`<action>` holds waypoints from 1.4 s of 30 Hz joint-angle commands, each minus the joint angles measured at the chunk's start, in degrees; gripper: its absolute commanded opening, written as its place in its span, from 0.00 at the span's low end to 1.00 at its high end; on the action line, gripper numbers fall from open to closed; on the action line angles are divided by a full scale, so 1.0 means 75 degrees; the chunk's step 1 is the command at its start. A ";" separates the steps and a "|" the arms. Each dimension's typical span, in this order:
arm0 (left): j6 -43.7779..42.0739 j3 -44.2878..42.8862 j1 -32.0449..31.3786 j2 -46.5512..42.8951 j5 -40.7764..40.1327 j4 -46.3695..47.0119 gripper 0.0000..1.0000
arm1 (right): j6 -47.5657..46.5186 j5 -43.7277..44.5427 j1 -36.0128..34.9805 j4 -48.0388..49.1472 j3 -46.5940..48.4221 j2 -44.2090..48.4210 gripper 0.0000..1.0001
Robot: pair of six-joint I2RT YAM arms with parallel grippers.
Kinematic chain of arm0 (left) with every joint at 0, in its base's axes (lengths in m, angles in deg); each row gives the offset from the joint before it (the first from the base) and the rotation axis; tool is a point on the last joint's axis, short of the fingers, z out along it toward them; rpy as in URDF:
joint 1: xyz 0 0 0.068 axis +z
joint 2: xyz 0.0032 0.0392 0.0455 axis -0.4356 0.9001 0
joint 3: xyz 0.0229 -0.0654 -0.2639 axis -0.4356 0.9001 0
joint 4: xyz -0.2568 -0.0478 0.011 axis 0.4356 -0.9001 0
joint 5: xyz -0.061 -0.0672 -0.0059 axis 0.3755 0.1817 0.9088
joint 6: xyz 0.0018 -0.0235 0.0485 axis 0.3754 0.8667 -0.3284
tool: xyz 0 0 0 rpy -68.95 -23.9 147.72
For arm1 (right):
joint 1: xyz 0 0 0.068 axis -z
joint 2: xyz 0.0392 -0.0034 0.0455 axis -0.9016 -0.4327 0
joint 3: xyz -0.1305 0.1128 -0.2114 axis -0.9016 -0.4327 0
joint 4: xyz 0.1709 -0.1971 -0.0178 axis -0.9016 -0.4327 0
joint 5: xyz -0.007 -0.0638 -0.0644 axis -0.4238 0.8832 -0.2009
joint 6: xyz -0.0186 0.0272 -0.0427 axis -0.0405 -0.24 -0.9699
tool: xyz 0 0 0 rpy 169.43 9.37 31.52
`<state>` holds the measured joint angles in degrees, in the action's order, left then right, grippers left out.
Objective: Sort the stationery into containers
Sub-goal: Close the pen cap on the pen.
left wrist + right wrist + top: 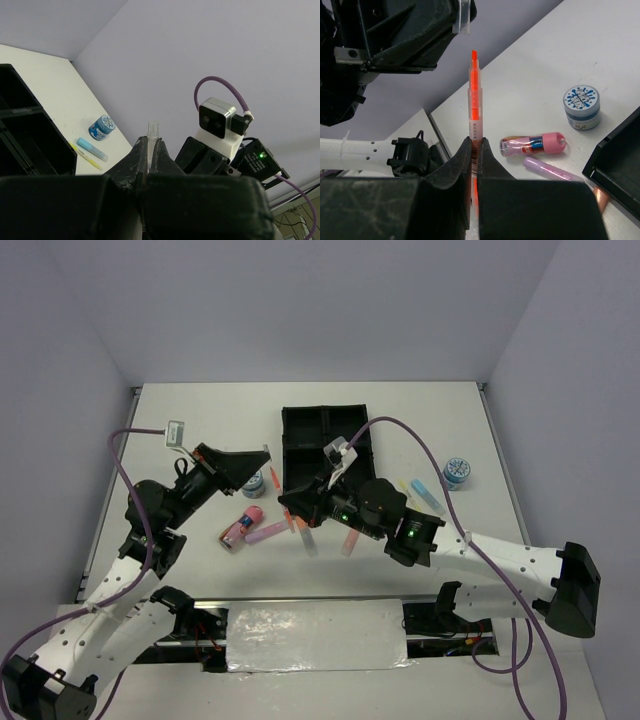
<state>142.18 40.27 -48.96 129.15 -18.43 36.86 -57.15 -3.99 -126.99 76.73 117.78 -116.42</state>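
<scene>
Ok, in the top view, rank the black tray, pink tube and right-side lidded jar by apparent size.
1. Black tray, clearly largest.
2. Pink tube and lidded jar: too alike to rank; tube longer, jar wider.

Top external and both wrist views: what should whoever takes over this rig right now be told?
Left gripper: shut on a small clear piece, probably a cap.
Right gripper: shut on an orange pen, tip bare, held off the table.
On the table: pink tube, purple marker and a lidded jar left of the tray; a second lidded jar and a blue marker on its right.
Done: nothing seen sorted; the compartments in view look empty, and one is partly hidden.
Left: the held pen and every loose item go into the tray.
</scene>
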 commanded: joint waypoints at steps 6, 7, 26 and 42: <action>-0.0210 0.0155 -0.0044 -0.0175 -0.0181 0.0353 0.00 | 0.0040 0.0007 -0.0016 0.0405 0.0407 0.0039 0.00; -0.0233 0.0144 -0.0044 -0.0186 -0.0204 0.0295 0.00 | 0.0040 -0.0004 -0.0028 0.0394 0.0395 0.0062 0.00; -0.0151 0.0226 -0.0091 -0.0069 -0.0029 0.0470 0.00 | -0.0030 0.0394 -0.0005 0.0113 0.0629 0.0051 0.00; -0.0151 0.0366 -0.0255 -0.0011 -0.0005 0.0646 0.00 | -0.0124 0.0382 0.0136 -0.0005 0.0969 -0.0196 0.00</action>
<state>141.94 42.47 -50.31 129.08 -19.57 38.69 -57.02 -2.05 -126.71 74.92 121.76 -117.51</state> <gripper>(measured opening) 0.074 0.039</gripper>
